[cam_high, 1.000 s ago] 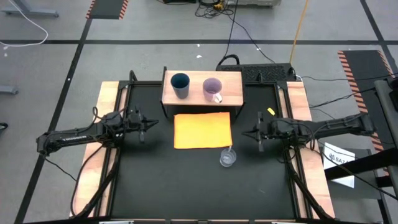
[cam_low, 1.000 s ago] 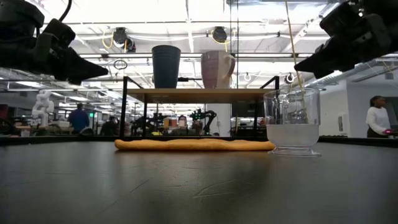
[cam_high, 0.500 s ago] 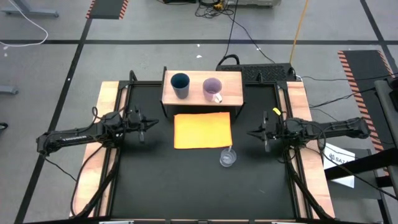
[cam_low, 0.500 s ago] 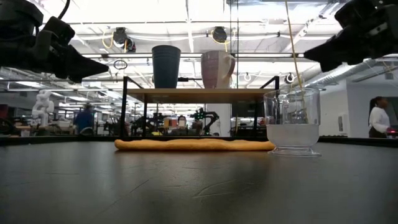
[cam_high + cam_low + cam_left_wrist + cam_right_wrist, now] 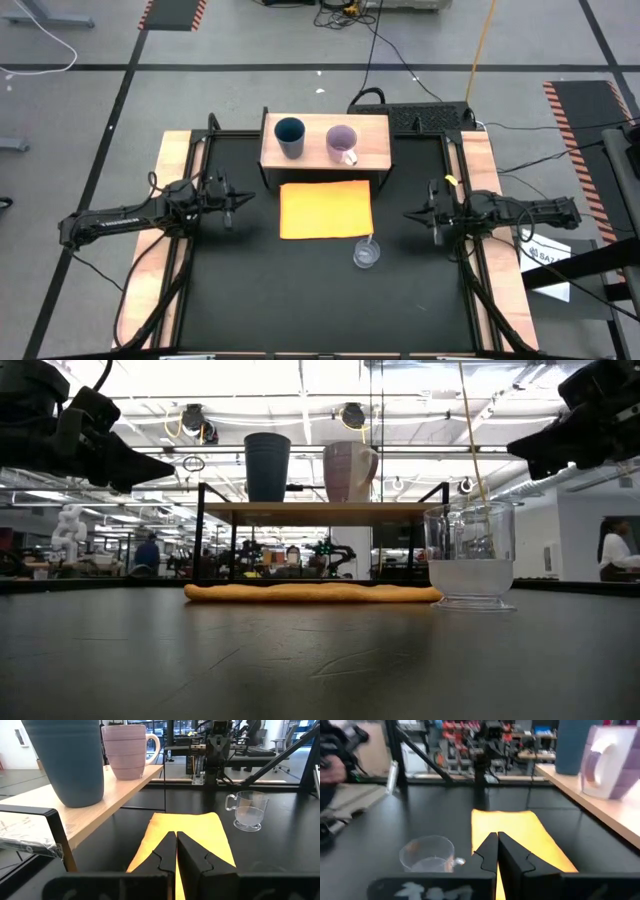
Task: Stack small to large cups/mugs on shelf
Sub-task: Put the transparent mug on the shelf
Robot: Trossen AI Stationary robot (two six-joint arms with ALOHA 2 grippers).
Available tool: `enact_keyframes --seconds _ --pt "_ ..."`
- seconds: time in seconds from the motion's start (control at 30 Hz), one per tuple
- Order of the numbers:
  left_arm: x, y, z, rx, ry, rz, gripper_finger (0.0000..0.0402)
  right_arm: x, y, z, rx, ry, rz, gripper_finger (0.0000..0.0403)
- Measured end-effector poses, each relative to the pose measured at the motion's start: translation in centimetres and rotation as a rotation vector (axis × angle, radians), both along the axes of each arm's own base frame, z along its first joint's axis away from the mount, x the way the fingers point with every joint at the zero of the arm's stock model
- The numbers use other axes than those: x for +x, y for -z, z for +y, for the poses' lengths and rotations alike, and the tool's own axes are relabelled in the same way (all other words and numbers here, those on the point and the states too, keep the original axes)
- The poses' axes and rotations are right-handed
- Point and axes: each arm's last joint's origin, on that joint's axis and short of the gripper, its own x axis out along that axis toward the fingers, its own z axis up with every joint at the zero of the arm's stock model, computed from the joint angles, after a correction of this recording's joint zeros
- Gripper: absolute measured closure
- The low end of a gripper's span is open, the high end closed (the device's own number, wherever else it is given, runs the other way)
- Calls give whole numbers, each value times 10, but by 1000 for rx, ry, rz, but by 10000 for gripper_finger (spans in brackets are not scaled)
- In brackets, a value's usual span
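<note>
My right gripper (image 5: 409, 213) and left gripper (image 5: 246, 199) hang clenched and empty either side of the orange sheet (image 5: 325, 208), the clear cup (image 5: 366, 254) at its corner, the blue tumbler (image 5: 289, 137) and lilac mug (image 5: 342, 143) upright on the shelf (image 5: 375, 150).

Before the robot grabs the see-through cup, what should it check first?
1. Clear see-through cup upright on the black table, beside the orange sheet: ok.
2. Dark blue tumbler and lilac mug both on the light wooden shelf: ok.
3. Bare shelf room for a third cup: cannot tell.
4. Right gripper open to grab: not ok, shut and empty.
5. Left gripper out of the way: ok, shut over the table's left part.
</note>
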Motion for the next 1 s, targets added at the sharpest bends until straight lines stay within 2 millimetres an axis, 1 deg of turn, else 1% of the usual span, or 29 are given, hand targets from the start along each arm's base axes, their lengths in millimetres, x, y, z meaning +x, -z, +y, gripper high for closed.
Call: enact_keyframes --seconds 0.13,0.2,0.33,1.0 --pt "0 0 0 0 0 0 385 3 12 0 4 -4 -49 403" --pt "0 0 0 0 -1 -1 385 3 10 1 7 -7 -90 403" --pt "0 0 0 0 -1 0 385 3 9 1 -4 -34 -104 403" --pt "0 1 0 24 -1 13 385 5 13 2 -11 -59 -61 403"
